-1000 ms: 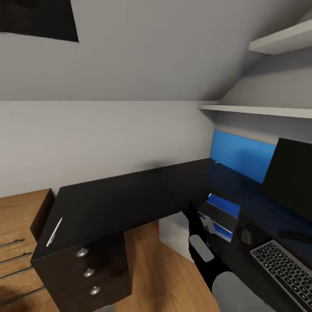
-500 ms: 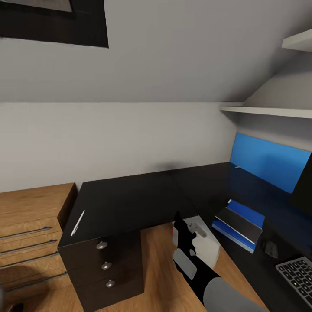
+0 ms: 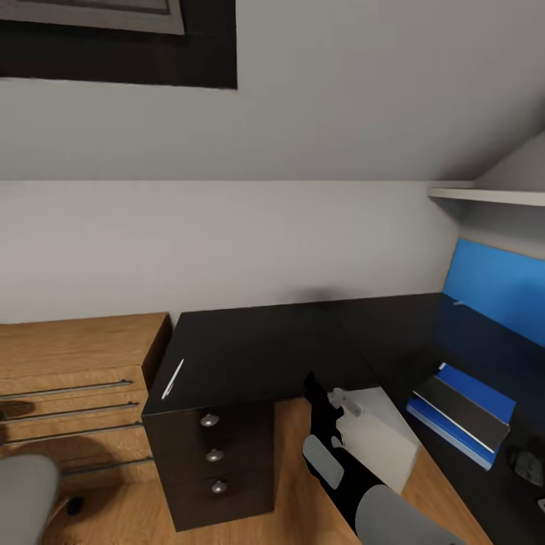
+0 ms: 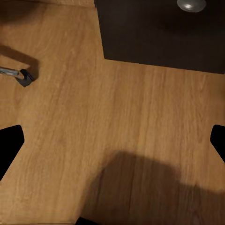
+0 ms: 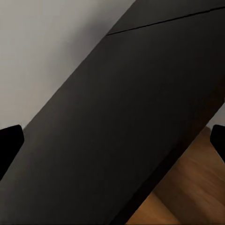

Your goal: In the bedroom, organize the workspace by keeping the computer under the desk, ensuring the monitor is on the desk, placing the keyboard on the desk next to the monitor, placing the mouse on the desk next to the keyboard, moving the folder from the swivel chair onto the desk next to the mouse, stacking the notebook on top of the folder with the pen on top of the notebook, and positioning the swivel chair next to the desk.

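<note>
Surface (image 3: 257, 352): glossy black top, black drawer unit with round silver knobs. Pen (image 3: 172, 379): white. Folder (image 3: 453, 432): bright blue, thin white edge, a dark grey notebook (image 3: 463, 411) on top. Mouse (image 3: 527, 462): black. Wall panel (image 3: 496, 288): blue. Floor (image 4: 93, 140): warm wood grain. Cabinet (image 3: 72, 393): light wood, grey handles. Walls: pale grey.

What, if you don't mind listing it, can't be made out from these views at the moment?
- Mouse: head view, cut by the right edge.
- Swivel chair: head view, just a grey corner at the lower left edge.
- Folder: largely covered by the dark notebook lying on it.
- Right claw: head view, dark against the desk; open or shut is unclear.
</note>
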Robot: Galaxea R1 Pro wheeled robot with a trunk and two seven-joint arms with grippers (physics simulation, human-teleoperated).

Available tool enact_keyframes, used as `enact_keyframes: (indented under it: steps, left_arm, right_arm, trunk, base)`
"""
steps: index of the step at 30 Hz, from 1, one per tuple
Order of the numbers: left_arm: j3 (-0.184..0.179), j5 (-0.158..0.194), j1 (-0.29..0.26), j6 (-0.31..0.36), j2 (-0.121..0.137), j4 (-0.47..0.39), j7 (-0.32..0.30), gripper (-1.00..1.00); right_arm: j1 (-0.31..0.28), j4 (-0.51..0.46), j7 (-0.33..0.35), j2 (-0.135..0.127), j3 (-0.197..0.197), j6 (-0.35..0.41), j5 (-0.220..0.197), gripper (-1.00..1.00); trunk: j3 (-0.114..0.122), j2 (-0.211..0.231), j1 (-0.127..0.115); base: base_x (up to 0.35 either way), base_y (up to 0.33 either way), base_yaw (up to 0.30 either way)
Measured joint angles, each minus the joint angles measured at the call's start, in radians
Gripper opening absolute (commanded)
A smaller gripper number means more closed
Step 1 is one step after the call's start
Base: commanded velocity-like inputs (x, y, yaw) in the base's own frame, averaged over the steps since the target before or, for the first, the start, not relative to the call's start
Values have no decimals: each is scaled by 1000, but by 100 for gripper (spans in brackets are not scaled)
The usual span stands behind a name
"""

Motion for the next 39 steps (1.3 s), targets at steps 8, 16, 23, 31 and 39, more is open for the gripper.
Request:
enact_keyframes:
  steps: [8, 16, 23, 31, 39]
  left_arm:
    - [0, 0, 0, -1, -3, 10, -1, 100]
    - [0, 0, 0, 0, -2, 11, -1, 100]
    - [0, 0, 0, 0, -3, 17, -1, 100]
    - [0, 0, 0, 0, -6, 20, -1, 100]
    - [0, 0, 0, 1, -14, 29, -2, 100]
  right_arm:
    - [0, 1, 0, 0, 0, 0, 1, 100]
    - [0, 35, 2, 0, 4, -1, 16, 100]
    - [0, 42, 3, 0, 6, -1, 61, 100]
    - [0, 43, 3, 0, 6, -1, 65, 100]
    - [0, 43, 4, 0, 6, -1, 65, 100]
  trunk:
    - [4, 0, 0]
    - [8, 0, 0]
    - [11, 0, 0]
    - [15, 0, 0]
    - [20, 0, 0]
  base:
    - [0, 0, 275]
    - [0, 0, 275]
    - [0, 0, 275]
    - [0, 0, 275]
    - [0, 0, 275]
